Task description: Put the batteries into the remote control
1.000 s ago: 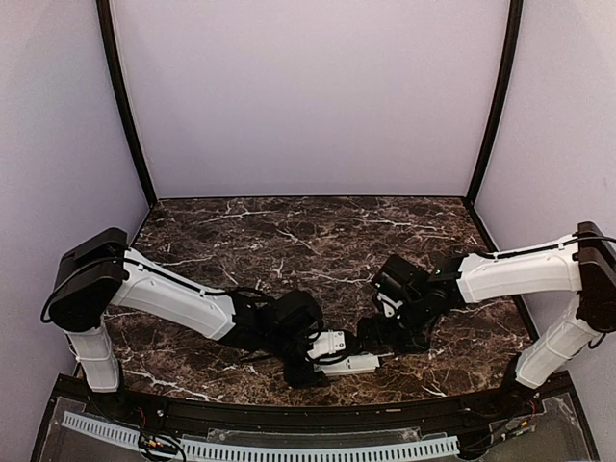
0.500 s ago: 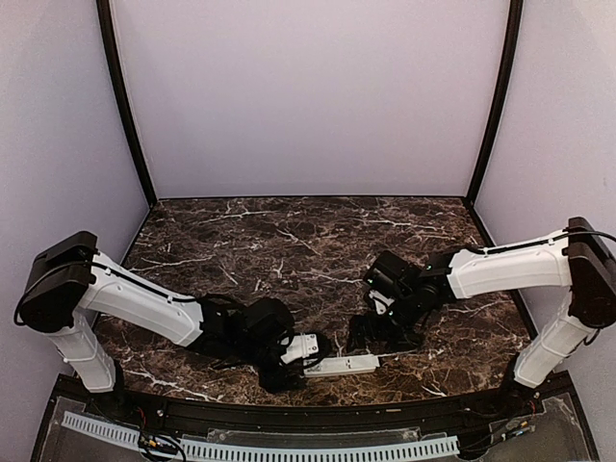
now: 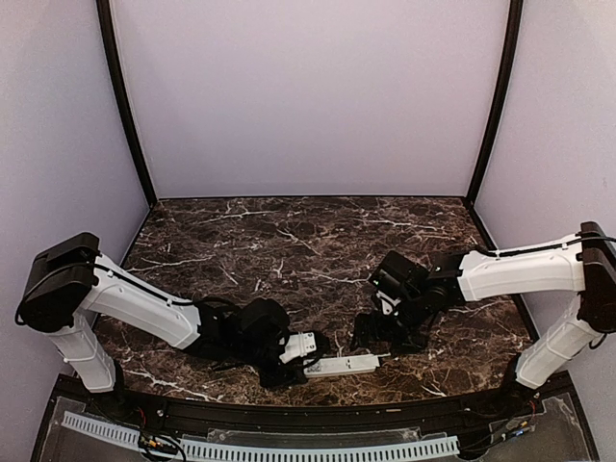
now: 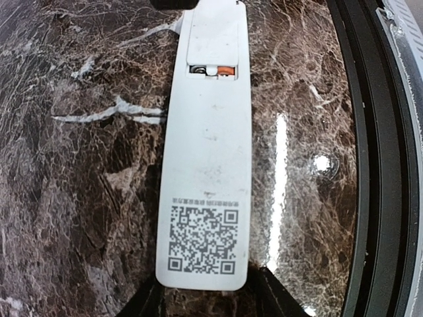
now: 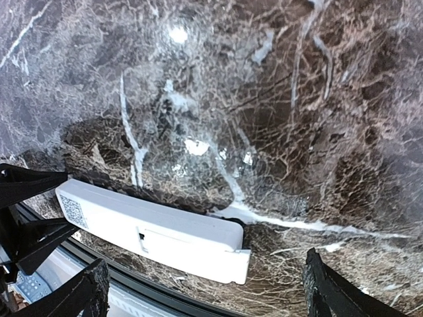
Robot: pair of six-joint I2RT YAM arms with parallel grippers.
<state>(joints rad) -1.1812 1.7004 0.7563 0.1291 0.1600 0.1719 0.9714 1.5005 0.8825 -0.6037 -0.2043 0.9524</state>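
- The remote (image 4: 208,165) is lying back-up on the counter (image 3: 289,241), right along the near edge. Its QR sticker (image 4: 201,239) end points at my left tool (image 4: 210,298).
- The cover (image 4: 213,39) sits over most of the battery recess, with only a slit left open. The orange battery (image 4: 225,70) peeks through that slit. I can't spot the blue one anywhere, so I'd guess it's already under the cover.
- So I reckon this is the closing-up stage: cells in, cover not fully home.
- My left tool's fingers flank the sticker end. I honestly can't tell whether they're clamping it yet or just sitting beside it.
- My right tool (image 3: 382,337) is spread wide with nothing in it, hovering over the remote's far end.
- Next move, I think: pin that sticker end firmly, then nudge the cover along the remote until the slit is gone. It needs a straight push, or the whole thing will skate on the counter.
- Versus a second ago, my left arm has pulled back to the left, so more of the remote shows from above. My right arm has barely moved.
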